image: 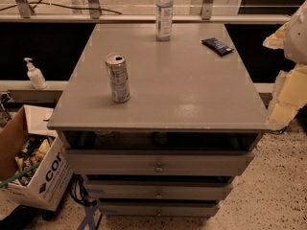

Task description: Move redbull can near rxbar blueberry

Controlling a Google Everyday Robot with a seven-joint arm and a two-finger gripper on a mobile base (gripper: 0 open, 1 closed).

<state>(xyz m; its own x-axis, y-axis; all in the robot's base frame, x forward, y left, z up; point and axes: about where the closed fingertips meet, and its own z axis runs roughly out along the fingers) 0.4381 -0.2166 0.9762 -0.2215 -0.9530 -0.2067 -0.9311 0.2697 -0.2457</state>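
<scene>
The redbull can stands upright on the left half of the grey cabinet top, its pull-tab top showing. The rxbar blueberry, a flat dark blue bar, lies near the far right corner of the top. My gripper is a pale shape at the right edge of the view, just off the right side of the cabinet, well away from the can and nearer the bar. Nothing is seen in it.
A clear plastic bottle stands at the far middle of the top. A hand-pump bottle sits on a ledge to the left. A cardboard box of clutter stands on the floor at lower left. Drawers face me below.
</scene>
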